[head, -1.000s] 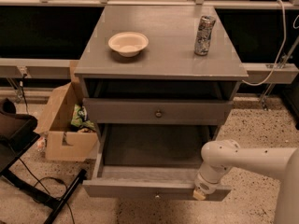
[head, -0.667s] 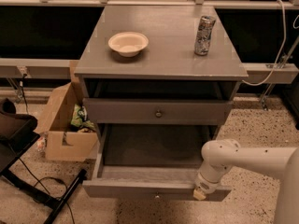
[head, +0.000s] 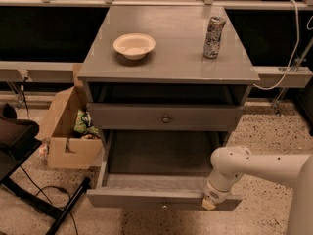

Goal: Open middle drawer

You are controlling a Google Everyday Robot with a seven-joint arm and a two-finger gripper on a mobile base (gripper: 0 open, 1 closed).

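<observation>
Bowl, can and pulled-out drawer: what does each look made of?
Bowl: cream, matte, smooth; ceramic or plastic, unclear. Can: likely thin metal, printed wall with bright glints. Pulled-out drawer: flat matte grey, probably painted wood or laminate, small dark knob. The gripper rests at the drawer front's right end.

Speckled terrazzo floor point(head: 274, 126) down here, dark panels point(head: 44, 33) running along the back wall, a pale ledge point(head: 34, 72) below them, open cardboard box point(head: 68, 146) sitting left.
</observation>
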